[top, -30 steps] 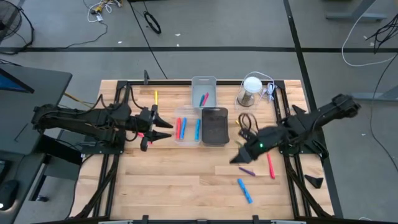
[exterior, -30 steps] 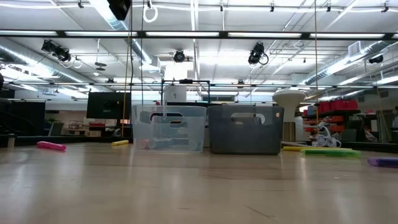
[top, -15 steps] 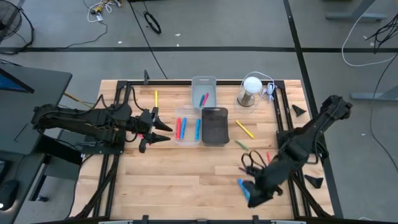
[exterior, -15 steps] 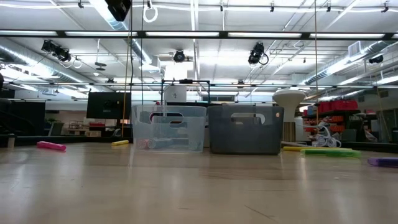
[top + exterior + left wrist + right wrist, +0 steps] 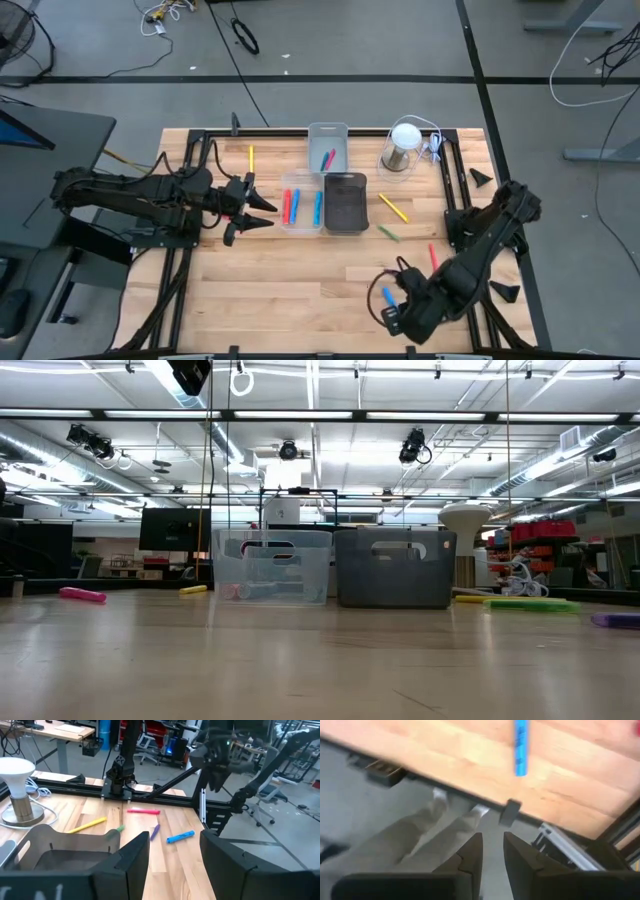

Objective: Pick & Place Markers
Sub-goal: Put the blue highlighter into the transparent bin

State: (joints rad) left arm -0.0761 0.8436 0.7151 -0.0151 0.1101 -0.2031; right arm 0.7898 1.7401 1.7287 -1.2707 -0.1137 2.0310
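Loose markers lie flat on the table's right half: a blue one (image 5: 386, 296) (image 5: 521, 746), a red one (image 5: 432, 256), a green one (image 5: 388, 233) and a yellow one (image 5: 395, 208). The left wrist view also shows a purple one (image 5: 155, 831). Another yellow marker (image 5: 251, 157) lies far left. More markers lie in the clear bin (image 5: 302, 206) and the far bin (image 5: 328, 150). My right gripper (image 5: 392, 318) (image 5: 492, 845) hangs at the table's near edge, just past the blue marker, fingers narrowly apart and empty. My left gripper (image 5: 268, 211) (image 5: 174, 845) waits open, left of the clear bin.
A dark bin (image 5: 345, 202) stands right of the clear bin. A white lamp (image 5: 403, 145) with its cord sits near the far right corner. Black frame rails (image 5: 455, 200) run along both table sides. The low view shows both bins (image 5: 272, 567) and no gripper.
My right arm has swung from the table's right middle, near the purple marker, toward the near edge, passing over the blue marker and turning to look past the table's edge. The markers lie where they were.
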